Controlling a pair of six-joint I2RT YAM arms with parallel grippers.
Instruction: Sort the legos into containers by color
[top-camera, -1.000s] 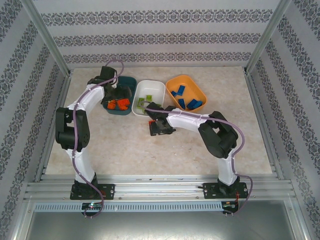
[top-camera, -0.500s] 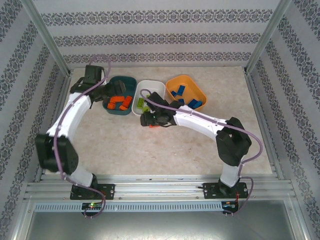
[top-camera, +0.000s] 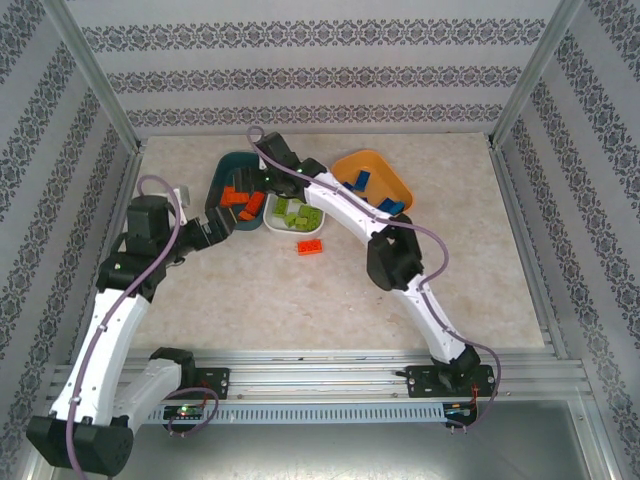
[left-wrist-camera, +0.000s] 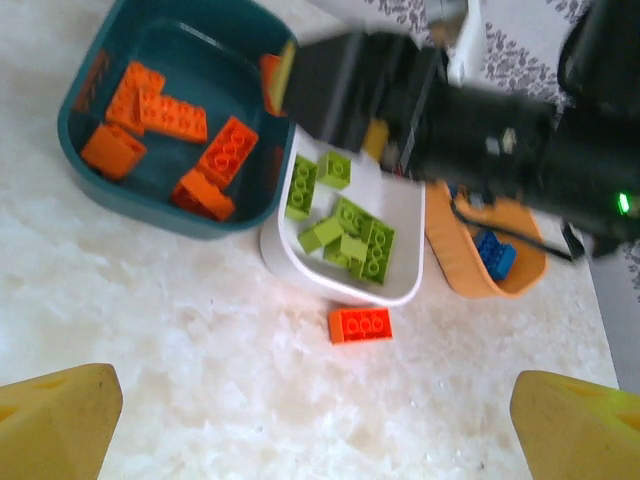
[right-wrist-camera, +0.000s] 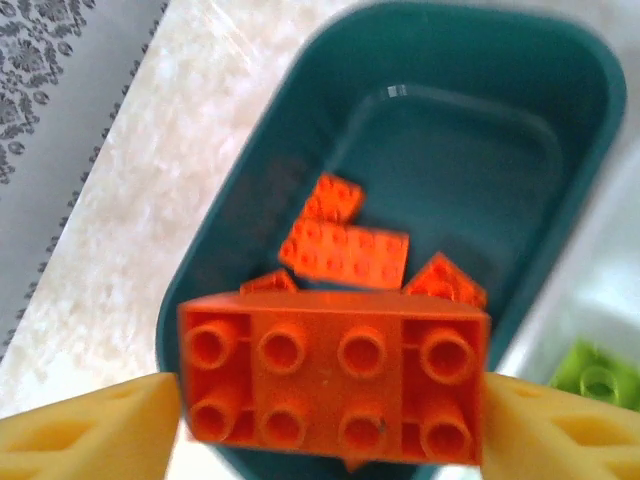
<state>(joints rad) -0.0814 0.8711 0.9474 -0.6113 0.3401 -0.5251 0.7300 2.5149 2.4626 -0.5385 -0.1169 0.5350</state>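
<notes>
Over the teal tray (right-wrist-camera: 470, 150), my right gripper (right-wrist-camera: 328, 425) clamps an orange brick (right-wrist-camera: 335, 375), ready to drop it among its matches; my left gripper (left-wrist-camera: 315, 415) hangs wide open.

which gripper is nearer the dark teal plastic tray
Right. The right gripper hangs over the tray gripping an orange brick; the left gripper is short of its near edge.

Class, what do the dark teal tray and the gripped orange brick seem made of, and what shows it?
The dark teal tray: probably moulded plastic, glossy; highlight on its smooth floor. The orange brick: probably hard plastic, satin; crisp moulded studs, uniform colour.
</notes>
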